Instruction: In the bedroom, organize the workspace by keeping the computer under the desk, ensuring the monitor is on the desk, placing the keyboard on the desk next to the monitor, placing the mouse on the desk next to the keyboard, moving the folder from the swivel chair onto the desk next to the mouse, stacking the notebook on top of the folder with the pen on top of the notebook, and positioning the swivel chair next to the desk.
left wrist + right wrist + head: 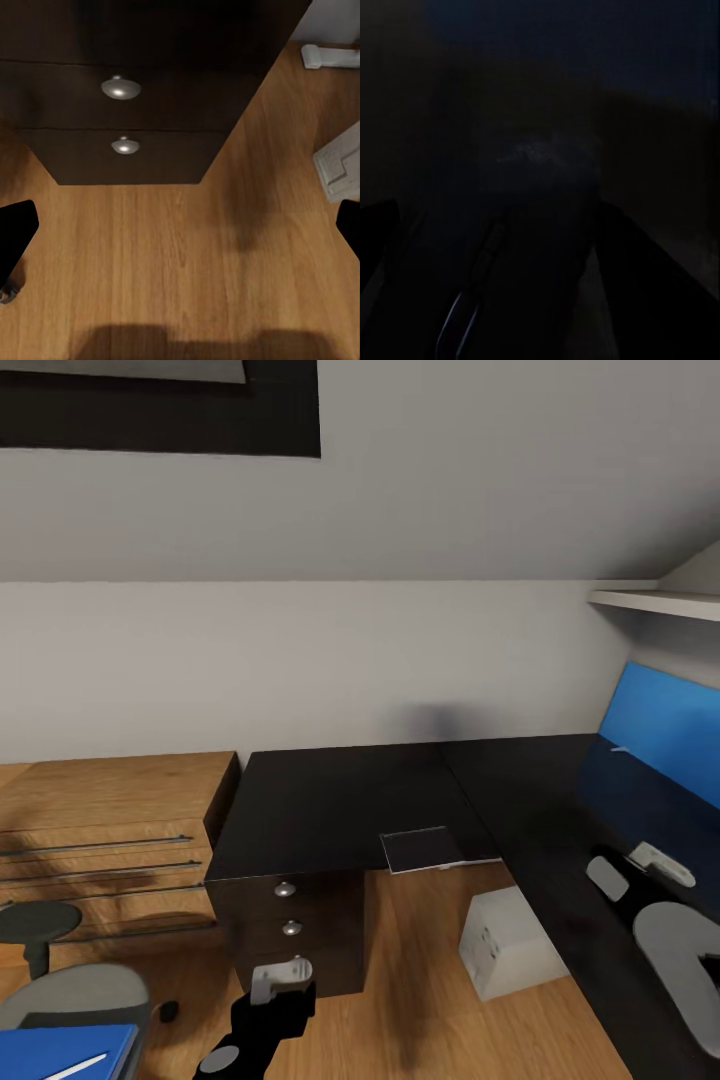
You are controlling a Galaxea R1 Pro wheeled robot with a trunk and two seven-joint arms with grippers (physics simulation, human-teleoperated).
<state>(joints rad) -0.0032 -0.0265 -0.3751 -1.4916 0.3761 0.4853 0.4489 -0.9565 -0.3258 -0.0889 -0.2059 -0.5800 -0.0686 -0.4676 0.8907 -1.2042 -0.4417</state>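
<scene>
The black L-shaped desk [330,800] fills the middle of the head view. A dark notebook [425,849] lies at its front edge. The blue-screened monitor [665,745] stands on the desk's right wing. The white computer [510,945] sits on the floor under the desk. At lower left the swivel chair [85,990] carries the blue folder [60,1052] with a white pen [75,1066] on it. My left gripper [280,978] hangs open before the drawers. My right gripper [662,865] hovers over the desk in front of the monitor, fingers apart.
A drawer unit [120,112] with round knobs stands under the desk's left end. A wooden dresser [105,840] stands against the wall to the left. A white shelf [655,600] juts out at upper right. The right wrist view is too dark to read.
</scene>
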